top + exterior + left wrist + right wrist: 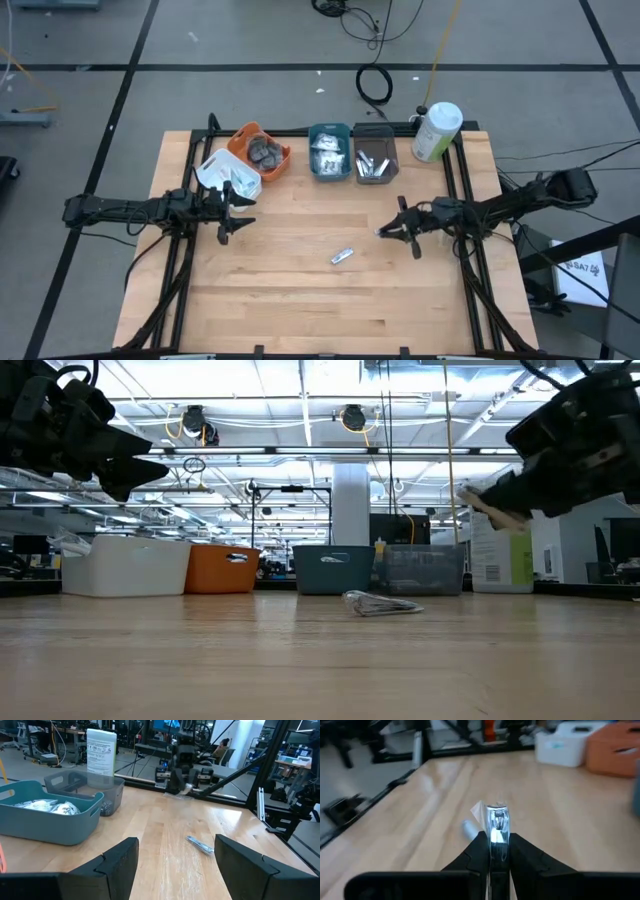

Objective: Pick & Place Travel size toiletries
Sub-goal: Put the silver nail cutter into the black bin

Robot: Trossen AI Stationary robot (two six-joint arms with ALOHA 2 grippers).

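Overhead, low and wrist views of the two-arm rig at a wooden table. The right gripper hangs above the table's right half, its fingers closed on a small clear-wrapped silver item, seen pinched between the two dark fingers in the right wrist view; what kind of toiletry it is cannot be told. In the low view this gripper is raised well clear of the tabletop. The left gripper hovers over the table's left side, just in front of the white bin, with its fingers spread wide apart and nothing between them. A single clear-wrapped silver tube lies flat on the bare wood near the table's middle, between the two grippers and apart from both; it also appears in the low view and the left wrist view. Along the far edge stand, from left to right, the white bin, an orange bin holding dark grey round discs, a teal bin holding white clear-wrapped packets, and a grey bin holding small silver tubes. A white-and-green bottle stands upright at the far right corner, beside the grey bin.
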